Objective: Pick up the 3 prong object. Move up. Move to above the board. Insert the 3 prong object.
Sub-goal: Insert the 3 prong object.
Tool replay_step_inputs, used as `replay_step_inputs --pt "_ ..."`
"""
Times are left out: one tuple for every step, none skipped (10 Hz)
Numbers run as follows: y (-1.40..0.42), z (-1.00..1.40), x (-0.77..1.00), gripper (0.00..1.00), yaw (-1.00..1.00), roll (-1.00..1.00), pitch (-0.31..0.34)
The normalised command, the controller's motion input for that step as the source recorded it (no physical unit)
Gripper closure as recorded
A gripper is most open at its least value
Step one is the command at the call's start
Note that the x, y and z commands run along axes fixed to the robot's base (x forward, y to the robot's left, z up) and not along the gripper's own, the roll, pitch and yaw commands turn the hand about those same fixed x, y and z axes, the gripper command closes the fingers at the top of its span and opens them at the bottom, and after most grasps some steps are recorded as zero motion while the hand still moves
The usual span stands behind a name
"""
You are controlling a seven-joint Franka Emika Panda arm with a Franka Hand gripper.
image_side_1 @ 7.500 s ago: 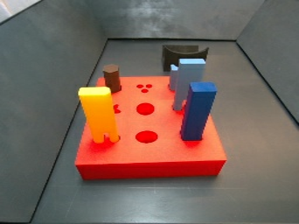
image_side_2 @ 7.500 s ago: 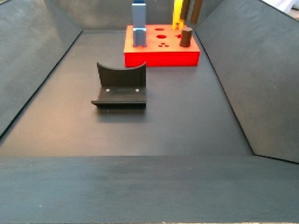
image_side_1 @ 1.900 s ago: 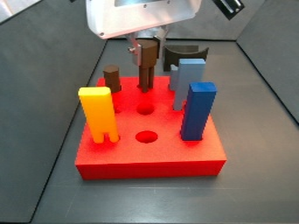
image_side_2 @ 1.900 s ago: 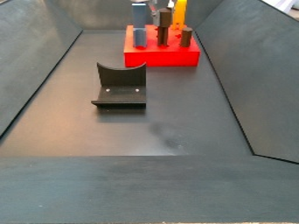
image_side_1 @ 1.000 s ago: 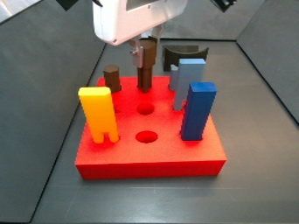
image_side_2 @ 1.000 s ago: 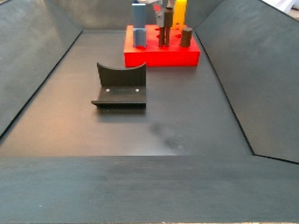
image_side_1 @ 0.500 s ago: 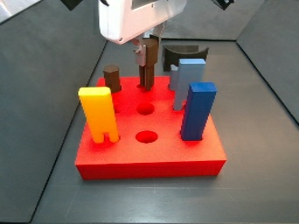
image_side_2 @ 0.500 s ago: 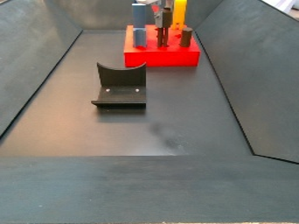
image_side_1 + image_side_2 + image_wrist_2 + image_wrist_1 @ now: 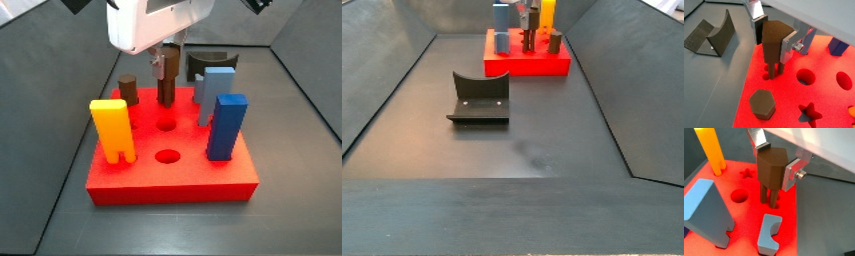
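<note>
While the gripper [image 9: 775,164] is being kept above the far part of the board [image 9: 201,172], the 3 prong object [image 9: 771,170] is being clamped between its two silver fingers [image 9: 793,172], one plate pressing on each side of the post near its top. The dark-brown post is being held upright, and in both wrist views its thin prongs are reaching down to the red surface at the cluster of small holes; how deep they are sitting cannot be told.

In a side view the 3 prong object [image 9: 166,82] is seen standing under the white gripper body [image 9: 158,22], toward 12 o'clock on the board. A short brown cylinder [image 9: 128,90] is standing just beside it at about 9 o'clock. A yellow block [image 9: 112,131] is standing at about 8 o'clock on the board, a dark blue block [image 9: 229,127] at about 4 o'clock, and a light blue block [image 9: 215,92] near 2 o'clock. Round holes [image 9: 167,157] are lying open along the middle of the board.

Beyond the board, a dark grey arch-shaped piece [image 9: 209,62] is resting on the counter [image 9: 174,230]. In a side view the fixture [image 9: 478,98] is standing on the counter, well apart from the board [image 9: 529,66].
</note>
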Motion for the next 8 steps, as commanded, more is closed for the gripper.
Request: replay_step_inputs --pt "0.23 -0.11 0.19 1.0 0.0 0.0 0.1" --pt "0.0 0.0 -0.03 1.0 0.0 0.0 0.0" --pt "-0.1 -0.35 -0.41 1.0 -0.09 0.0 -0.076" --pt "-0.09 -0.5 -0.69 1.0 -0.41 0.0 -0.067" --pt "0.0 0.0 -0.03 1.0 0.0 0.0 0.0" --pt "0.0 -0.08 0.08 1.0 -0.15 -0.02 -0.013" --pt "-0.03 -0.11 0.47 1.0 -0.31 -0.03 -0.004" --pt "-0.02 -0.09 0.55 1.0 -0.28 -0.01 0.0"
